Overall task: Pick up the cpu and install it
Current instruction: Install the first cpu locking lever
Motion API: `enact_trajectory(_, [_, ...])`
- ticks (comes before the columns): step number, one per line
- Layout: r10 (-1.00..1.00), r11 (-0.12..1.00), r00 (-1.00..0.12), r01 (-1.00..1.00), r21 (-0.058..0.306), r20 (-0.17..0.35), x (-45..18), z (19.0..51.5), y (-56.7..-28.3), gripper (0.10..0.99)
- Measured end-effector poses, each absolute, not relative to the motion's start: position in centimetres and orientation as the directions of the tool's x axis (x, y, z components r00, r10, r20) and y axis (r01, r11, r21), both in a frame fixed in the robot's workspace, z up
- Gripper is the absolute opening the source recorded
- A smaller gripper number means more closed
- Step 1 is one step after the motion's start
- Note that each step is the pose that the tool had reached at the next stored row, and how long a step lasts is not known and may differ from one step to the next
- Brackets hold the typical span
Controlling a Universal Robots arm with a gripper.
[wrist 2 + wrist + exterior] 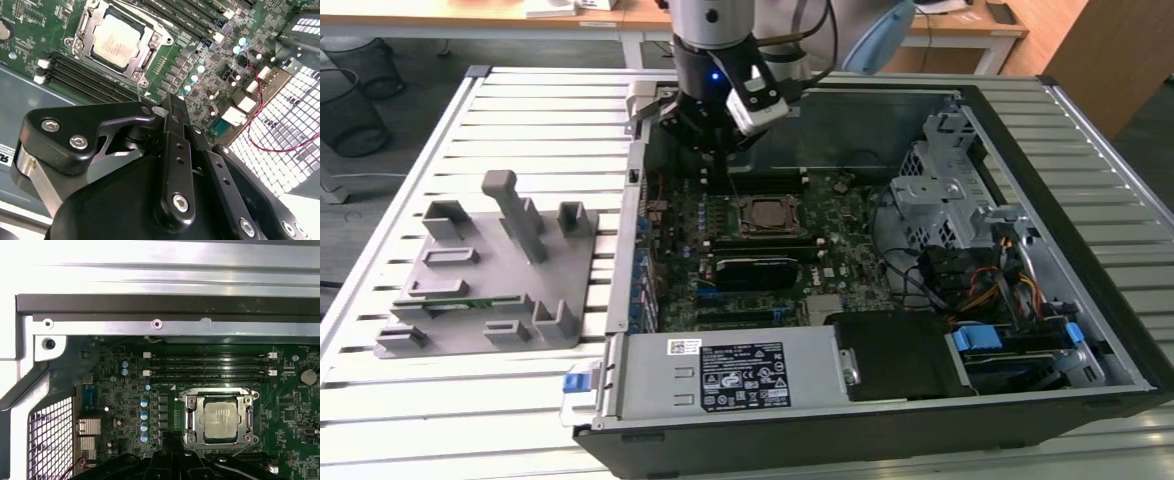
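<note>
The cpu (767, 215) is a small square chip with a silver-grey top. It lies flat in the motherboard socket inside the open computer case (1107, 330). Both wrist views show the cpu (116, 41) (221, 417) framed by the socket's metal bracket (191, 416). My gripper (707, 150) hangs above the rear of the motherboard, toward the exterior view's left of the socket and clear of the chip. The gripper's black linkages (170, 150) (170, 462) sit close in front of both wrist cameras, and nothing shows held in them.
A grey plastic holder plate (487, 270) with upright blocks lies on the slatted table at the exterior view's left. Inside the case are the power supply (720, 370), a metal drive cage (947, 190), loose cables (987, 285) and memory slots (210, 365) beside the socket.
</note>
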State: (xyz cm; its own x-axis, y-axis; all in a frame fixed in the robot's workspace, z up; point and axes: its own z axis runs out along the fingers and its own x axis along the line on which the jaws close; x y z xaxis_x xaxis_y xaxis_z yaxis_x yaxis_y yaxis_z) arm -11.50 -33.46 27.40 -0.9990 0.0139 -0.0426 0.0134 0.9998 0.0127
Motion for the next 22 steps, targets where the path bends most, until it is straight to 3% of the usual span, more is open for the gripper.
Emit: enact_trajectory(22, [0.013,1.000,-0.999,0.013,0.013,-0.044,-12.1,26.0,-31.4,0.106])
